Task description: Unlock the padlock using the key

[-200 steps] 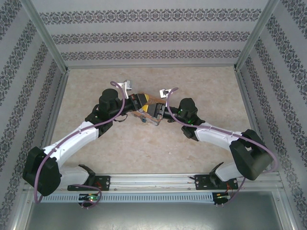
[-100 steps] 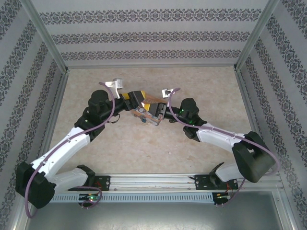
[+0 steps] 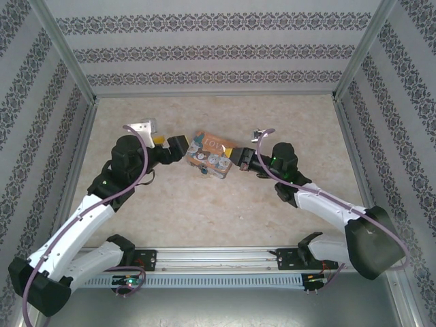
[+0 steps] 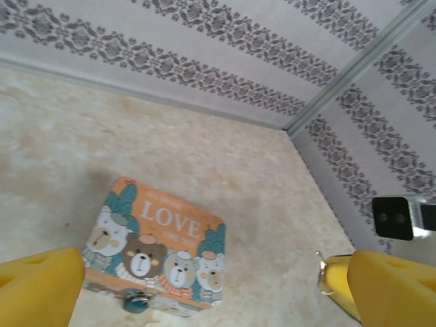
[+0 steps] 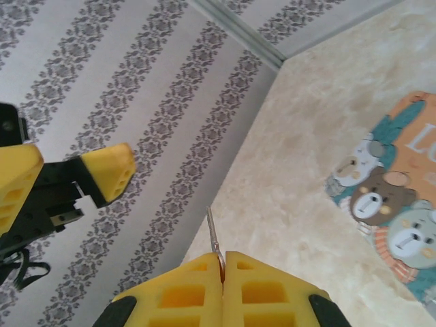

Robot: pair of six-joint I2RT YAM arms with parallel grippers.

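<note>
Lying on the beige table [image 3: 286, 122], the orange-and-blue LOVE tin [image 3: 210, 154] is flanked by the two grippers. The padlock [image 4: 136, 300] is seen at the tin's near edge, its blue-teal body touching that edge below the bear pictures. The left gripper [image 3: 176, 143] is held just beside the tin's left end, its yellow fingers [image 4: 41, 286] spread wide and released. The right gripper [image 5: 223, 271] is placed by the tin's right end, clenched on the key [image 5: 212, 235], a thin metal sliver jutting from between the pads. The key is seen apart from the padlock.
</note>
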